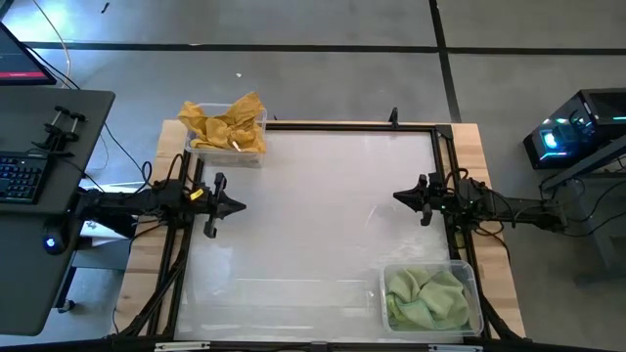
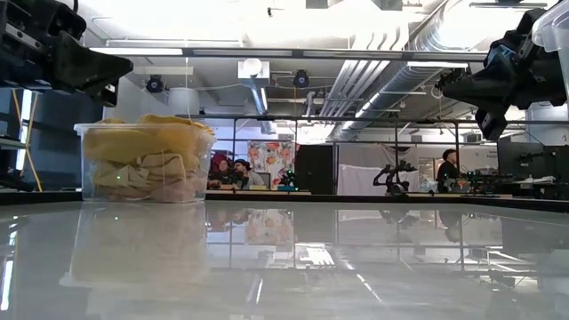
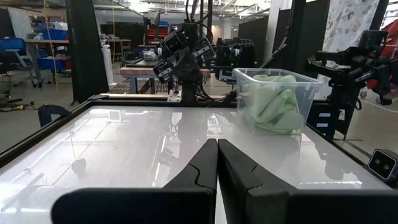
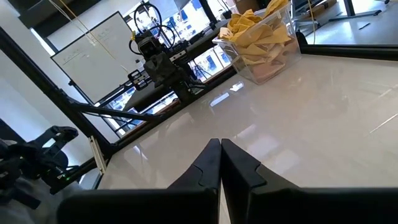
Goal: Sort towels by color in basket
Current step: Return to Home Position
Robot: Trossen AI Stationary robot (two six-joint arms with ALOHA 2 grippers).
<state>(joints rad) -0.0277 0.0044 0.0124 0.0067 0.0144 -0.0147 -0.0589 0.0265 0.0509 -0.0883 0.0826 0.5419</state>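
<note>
Sorting looks done: yellow towels (image 1: 227, 125) and green towels (image 1: 425, 298) binned apart; left gripper (image 1: 238, 205), right gripper (image 1: 398, 197) both pressed together

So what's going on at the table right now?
Nothing is being handled. The left gripper and the right gripper hang shut and empty at opposite sides of the table, pointing inward. The yellow towels are piled in the left bin, at the high view's top. The green towels lie in the right bin, at its bottom.

Overhead, table-level and wrist cameras all share the table (image 1: 313, 215).
</note>
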